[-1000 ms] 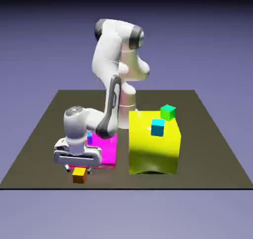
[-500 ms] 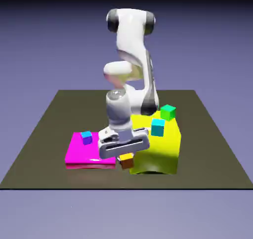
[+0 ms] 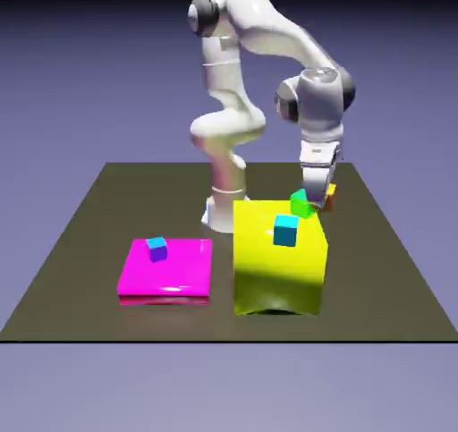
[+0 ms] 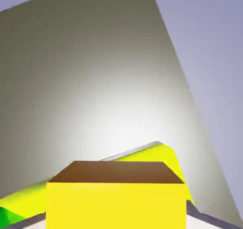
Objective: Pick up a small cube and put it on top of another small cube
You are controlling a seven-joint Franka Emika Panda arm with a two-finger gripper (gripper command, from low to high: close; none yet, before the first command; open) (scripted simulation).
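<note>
soft, even rendered light, both views sharp, no blur or edge distortion. the backdrop darkens toward the exterior view's top. glossy sheen on the magenta slab and the arm. in the hand view a bright patch glows mid-table, dimming outward.

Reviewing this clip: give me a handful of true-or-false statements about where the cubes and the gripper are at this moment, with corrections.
1. The gripper holds the orange cube. True.
2. The orange cube lies on the magenta slab. False: it is in the gripper, up by the green cube.
3. The cyan cube sits on the big yellow block. True.
4. The purple cube sits on the yellow block. False: it sits on the magenta slab.
</note>
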